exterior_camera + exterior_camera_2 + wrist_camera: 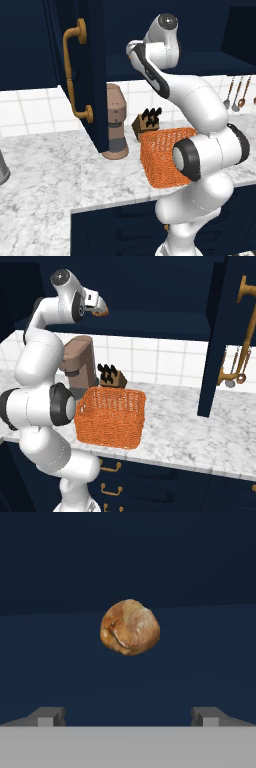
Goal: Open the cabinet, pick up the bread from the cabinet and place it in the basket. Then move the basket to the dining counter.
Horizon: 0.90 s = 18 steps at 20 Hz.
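The bread [130, 627] is seen in the hand view resting on the dark shelf of the cabinet [95, 75], ahead of the gripper [128, 717] and apart from it; being roundish, no clear long axis can be made out. The fingertips [47, 717] are spread wide, nothing between them. In the right base view, the hand is partly lost against the cabinet interior. Below, the basket [111, 417] stands on the marble worktop [190, 431], beside the coffee machine [80, 363] and knife block [111, 377]. No writing can be read.
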{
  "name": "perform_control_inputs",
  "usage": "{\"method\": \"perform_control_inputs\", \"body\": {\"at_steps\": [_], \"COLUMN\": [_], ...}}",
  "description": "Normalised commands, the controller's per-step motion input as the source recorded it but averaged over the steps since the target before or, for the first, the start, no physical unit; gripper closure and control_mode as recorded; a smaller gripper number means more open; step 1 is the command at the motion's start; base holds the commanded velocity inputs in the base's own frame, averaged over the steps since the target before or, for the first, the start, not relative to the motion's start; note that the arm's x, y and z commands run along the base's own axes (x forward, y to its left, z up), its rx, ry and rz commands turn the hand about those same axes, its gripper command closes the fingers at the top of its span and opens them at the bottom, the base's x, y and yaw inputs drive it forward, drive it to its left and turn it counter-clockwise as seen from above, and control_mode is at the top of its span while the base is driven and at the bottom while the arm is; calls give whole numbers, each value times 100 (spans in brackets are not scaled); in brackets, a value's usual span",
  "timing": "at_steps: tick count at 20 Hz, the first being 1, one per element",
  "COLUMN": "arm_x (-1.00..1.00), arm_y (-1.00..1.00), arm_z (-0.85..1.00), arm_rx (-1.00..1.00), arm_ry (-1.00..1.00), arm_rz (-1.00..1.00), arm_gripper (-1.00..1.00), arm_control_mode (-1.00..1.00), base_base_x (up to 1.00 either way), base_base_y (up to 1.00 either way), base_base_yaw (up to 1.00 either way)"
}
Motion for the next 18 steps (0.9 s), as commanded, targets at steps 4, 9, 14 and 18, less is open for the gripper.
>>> {"method": "perform_control_inputs", "body": {"at_steps": [4, 9, 14, 18], "arm_x": [60, 54, 55, 44], "arm_y": [1, 0, 0, 0], "arm_z": [-7, -2, -7, -5], "arm_rx": [0, 0, 0, 0], "arm_ry": [0, 0, 0, 0], "arm_rz": [0, 0, -1, -2], "arm_gripper": [-100, -100, -100, -100], "arm_control_mode": [-100, -100, -100, -100], "base_base_x": [0, 0, 0, 0], "base_base_y": [0, 0, 0, 0], "base_base_yaw": [0, 0, 0, 0]}}
